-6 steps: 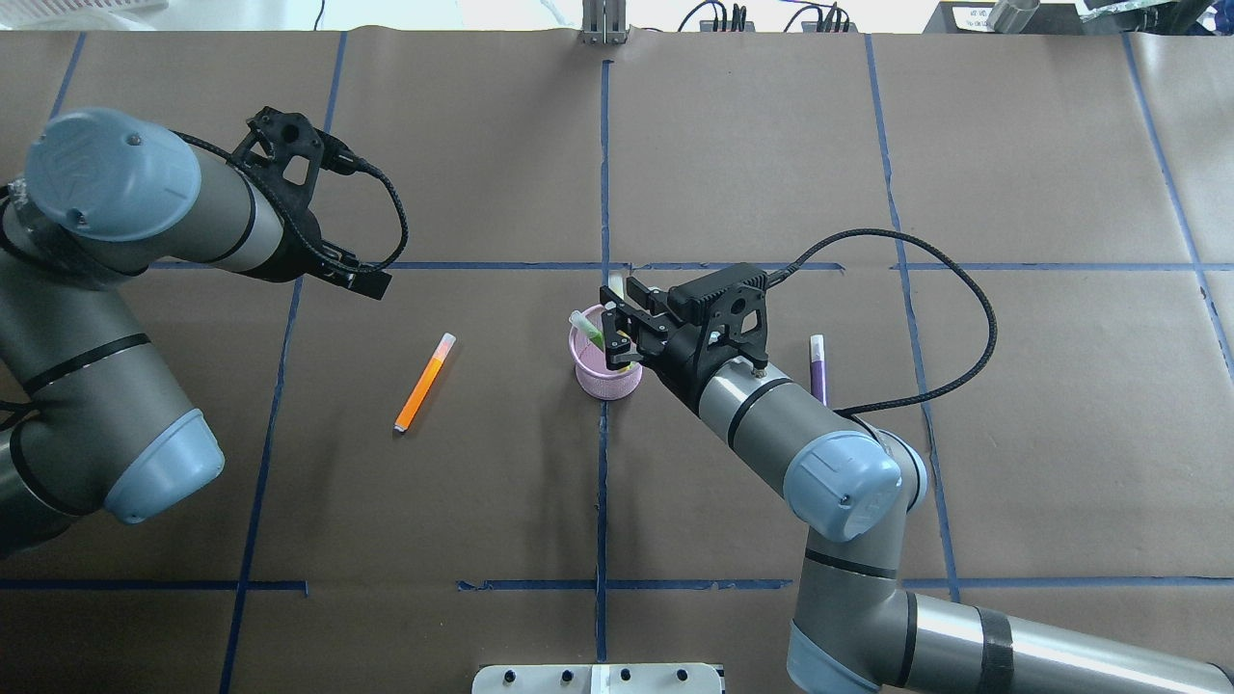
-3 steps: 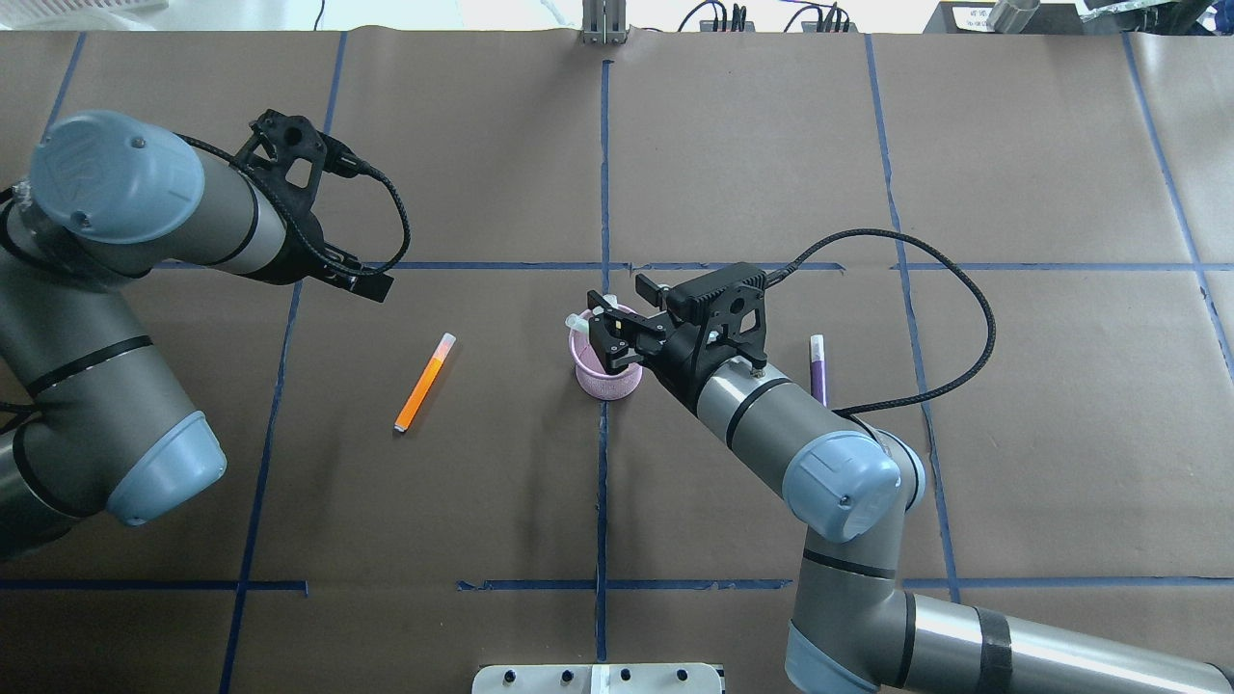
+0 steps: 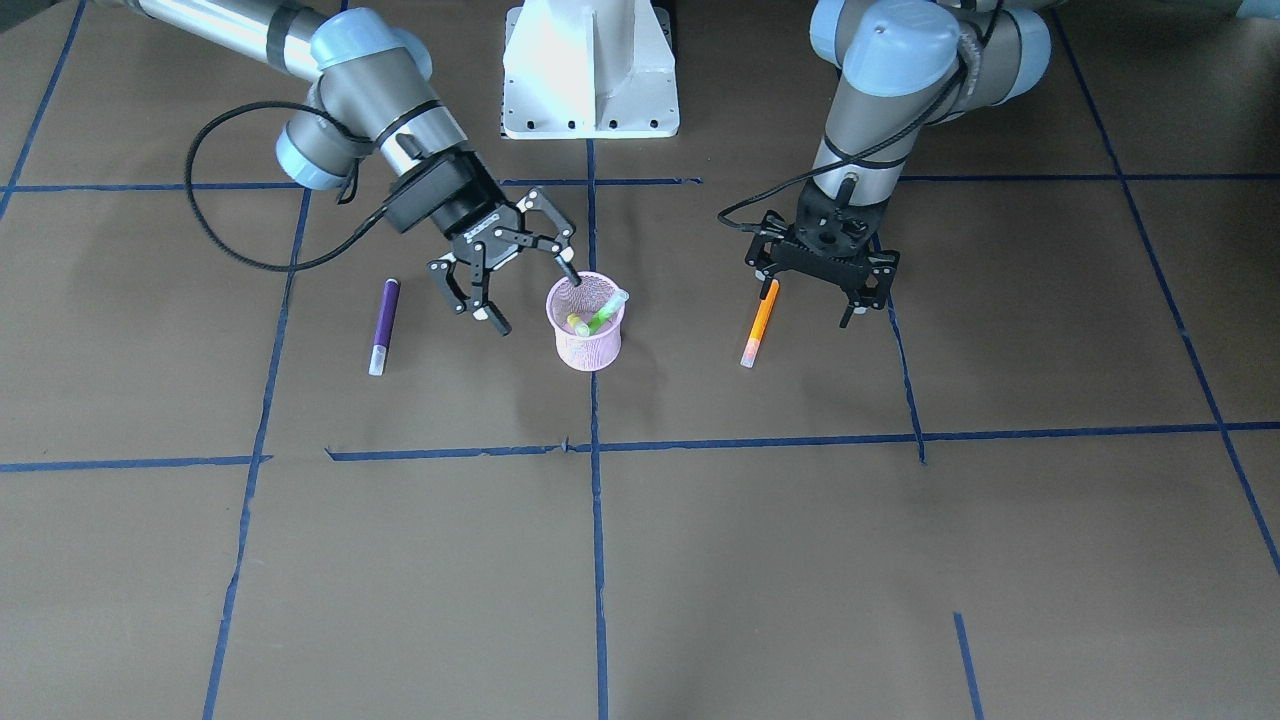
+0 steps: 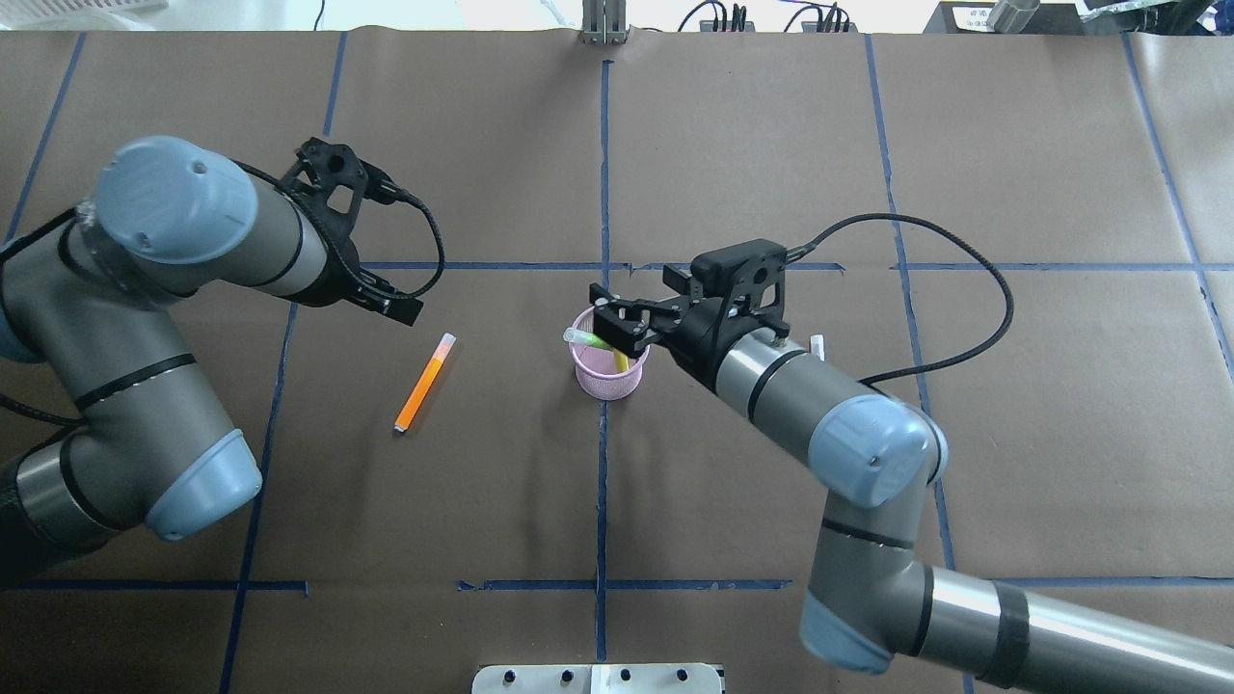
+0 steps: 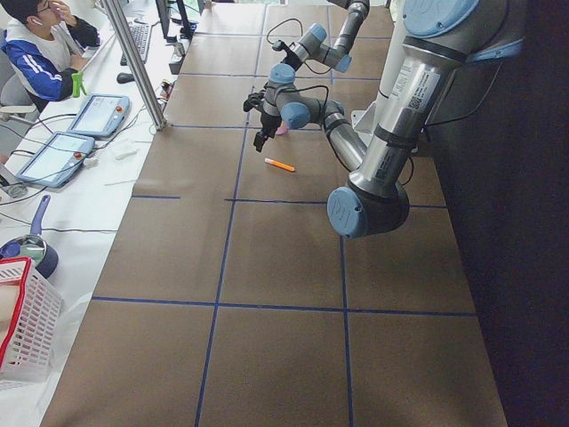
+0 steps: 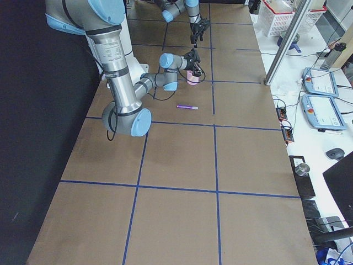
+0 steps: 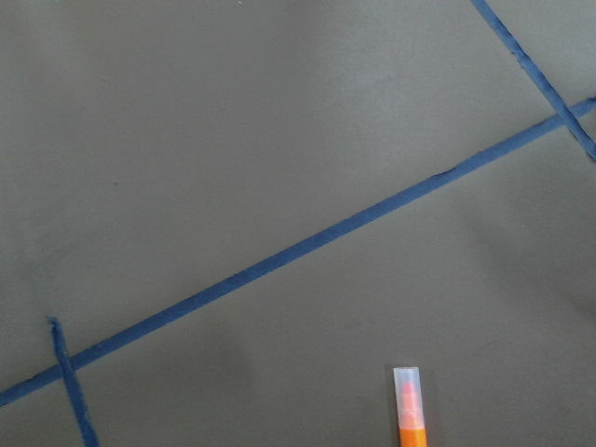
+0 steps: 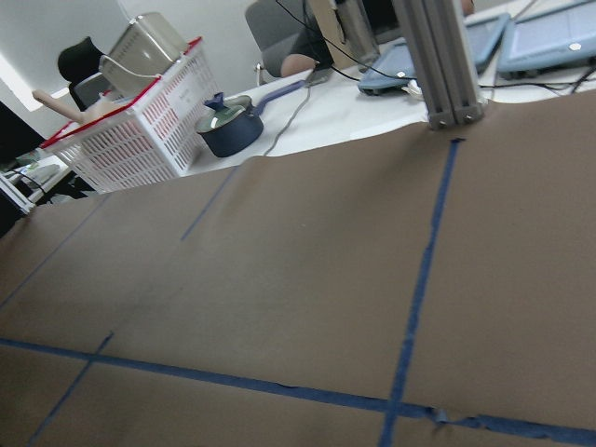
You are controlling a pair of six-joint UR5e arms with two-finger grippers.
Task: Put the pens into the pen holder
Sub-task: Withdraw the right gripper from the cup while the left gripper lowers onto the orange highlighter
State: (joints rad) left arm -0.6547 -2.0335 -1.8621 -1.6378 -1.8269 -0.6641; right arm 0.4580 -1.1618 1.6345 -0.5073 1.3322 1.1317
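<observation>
Right arm [image 4: 781, 381] overlaps purple pen [image 4: 818, 342]; basket [image 8: 130, 130], perhaps saucepan [image 8: 228, 126], beyond

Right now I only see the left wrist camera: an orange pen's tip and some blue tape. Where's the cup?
Observer: The pink cup stands upright off to one side of the orange pen, not touching it.
Operator: Is anything in it?
Observer: Yes, a green pen leans inside it.
Operator: Where's the purple one?
Observer: The purple pen lies flat on the cup's other side.
Operator: Is a claw near the cup?
Observer: The right claw is open right beside the rim.
</observation>
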